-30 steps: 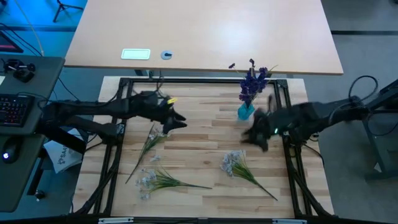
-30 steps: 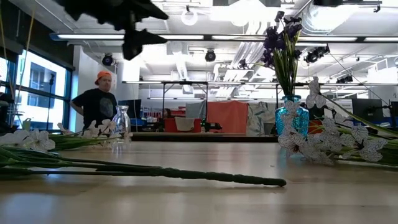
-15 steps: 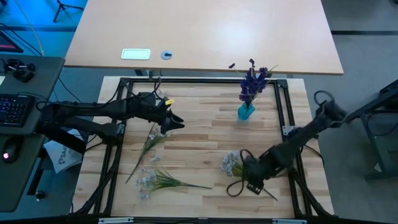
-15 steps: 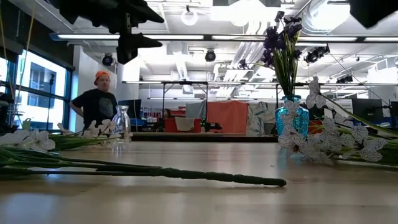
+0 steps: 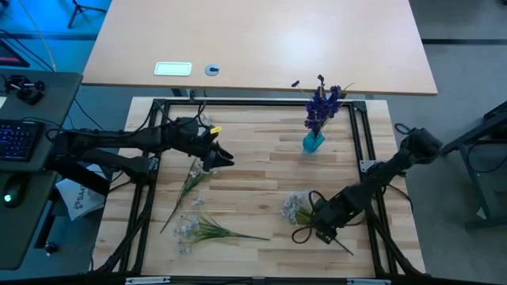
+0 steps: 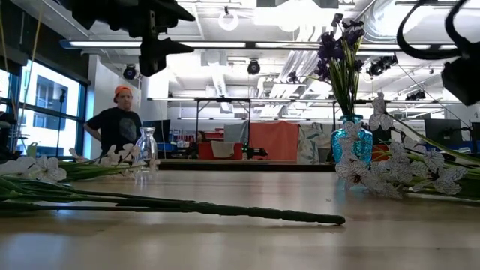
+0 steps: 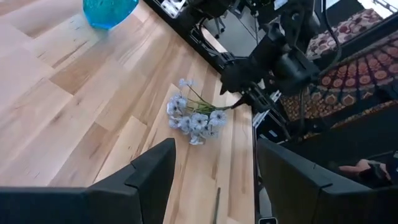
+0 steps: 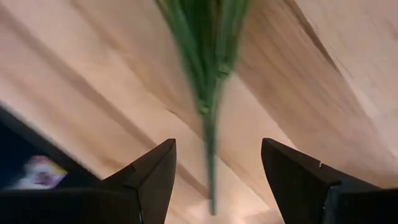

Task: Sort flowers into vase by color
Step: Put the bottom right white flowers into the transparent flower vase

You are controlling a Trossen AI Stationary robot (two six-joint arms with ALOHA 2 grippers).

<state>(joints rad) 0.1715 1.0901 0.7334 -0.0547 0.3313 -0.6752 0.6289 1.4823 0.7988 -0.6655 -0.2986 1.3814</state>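
Hovering low, the right gripper (image 5: 317,226) holds its fingers partly open and empty; a pale sprig's (image 5: 297,207) green stem (image 8: 210,93) lies between them. Left gripper (image 5: 224,157) waits open above another sprig (image 5: 188,182).

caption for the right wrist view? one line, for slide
Right gripper, fingers open, poised over the thin green stem of a flower sprig lying on the light wooden tabletop.
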